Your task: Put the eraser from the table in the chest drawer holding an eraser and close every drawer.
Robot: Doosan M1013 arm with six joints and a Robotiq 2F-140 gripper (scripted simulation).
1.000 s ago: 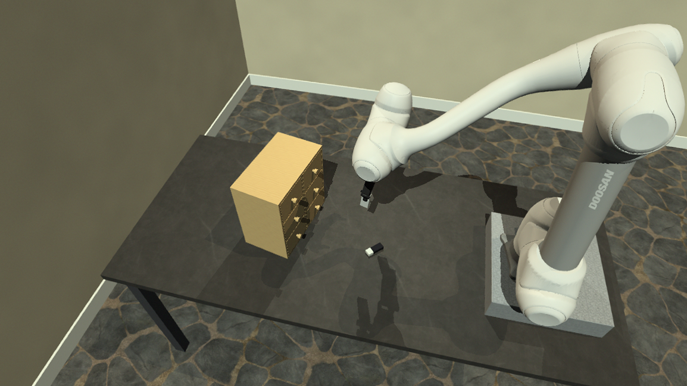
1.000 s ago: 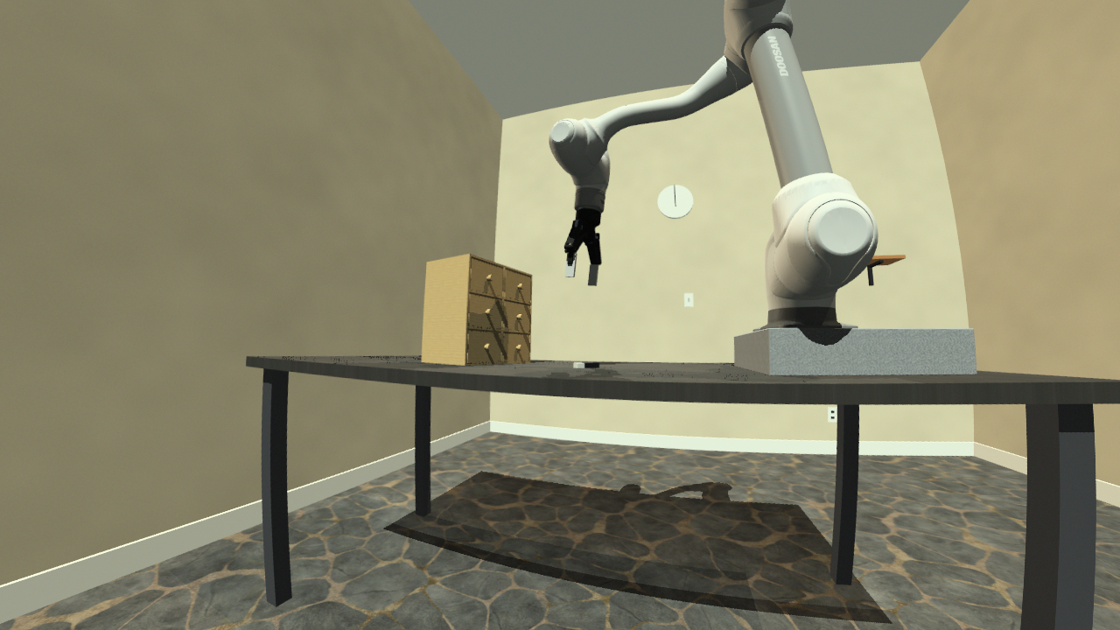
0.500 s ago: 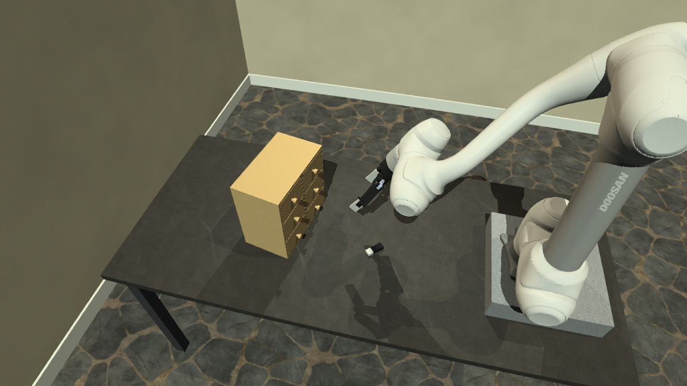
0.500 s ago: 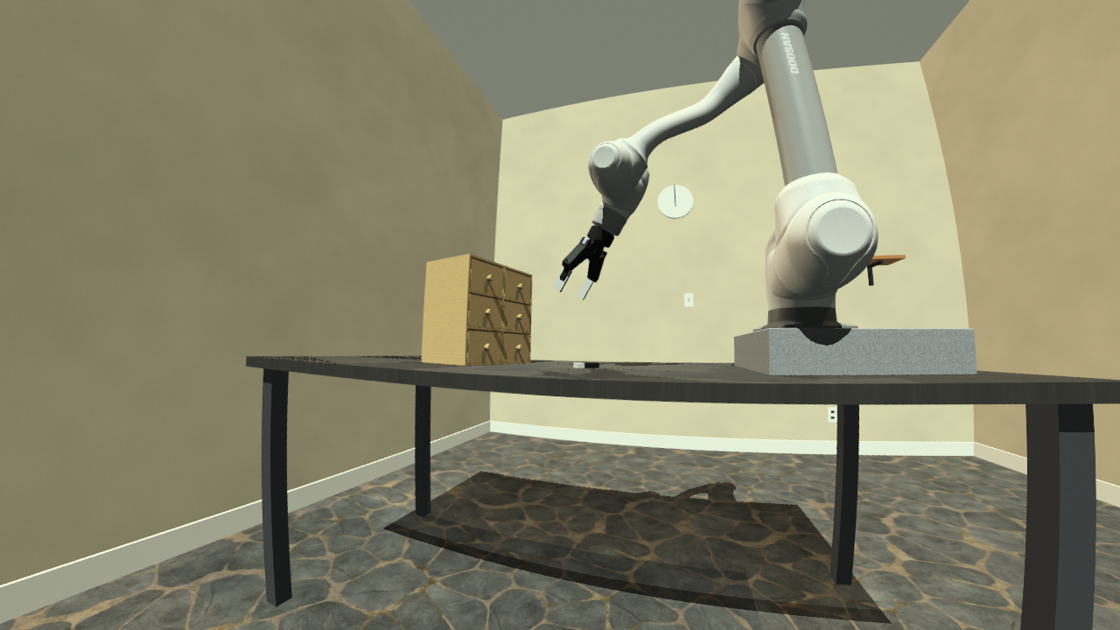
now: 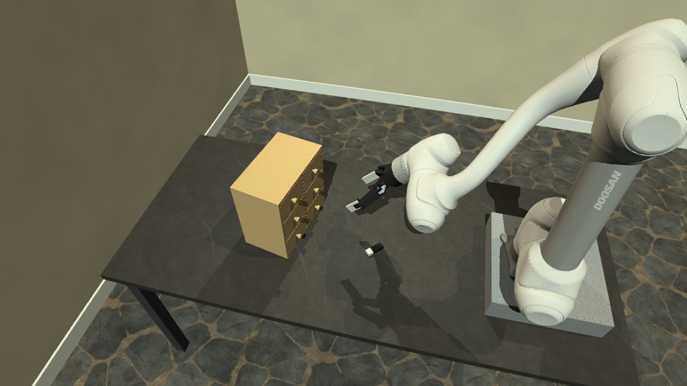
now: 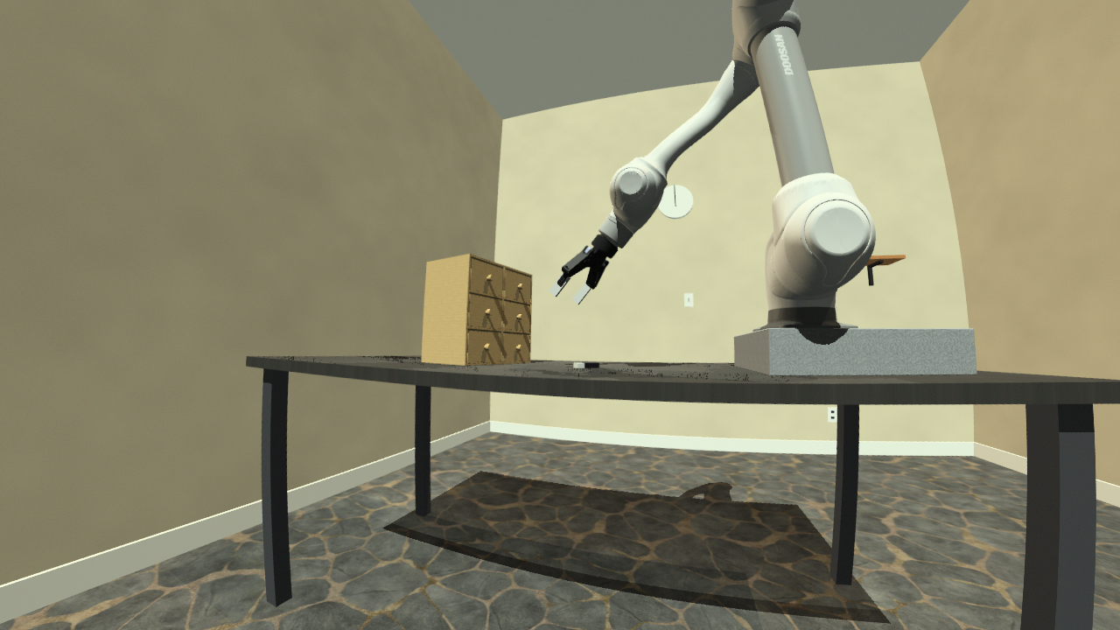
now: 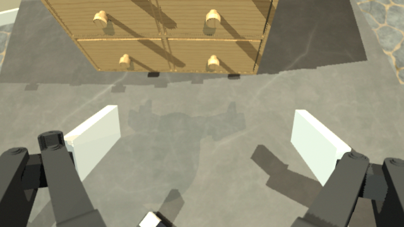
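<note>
You have a room with plain olive and cream walls [image 5: 398, 40] [image 6: 626, 125] and a floor [image 5: 250, 362] [image 6: 234, 540] [image 7: 383, 19] patterned like stone, and a dark worktop [image 5: 181, 267] [image 6: 665, 385] [image 7: 196, 94] standing on it. A round clock [image 6: 675, 201] hangs on the wall behind your arm [image 5: 532, 104] [image 6: 696, 117], which rises from a grey block [image 5: 546, 326] [image 6: 869, 352] at one end of the worktop.

Toward the other end you see the wooden chest [image 5: 261, 176] [image 6: 446, 313] [image 7: 189, 50], upright, its six drawers in two columns of three, each with a round knob. All six fronts look pushed in, so you cannot tell which one has the other eraser inside.

Your eraser [image 5: 373, 249] [image 6: 585, 365] [image 7: 151, 219], white at one end and black along the rest, lies flat on the worktop in front of the chest, apart from it. In the wrist view you catch only part of it, at the bottom edge.

Your hand [image 5: 361, 191] [image 6: 568, 292] [image 7: 205, 123] is wide open, with nothing between its pale pads [image 7: 98, 142]. It hangs above the worktop, tilted down toward the chest and touching neither chest nor eraser.
</note>
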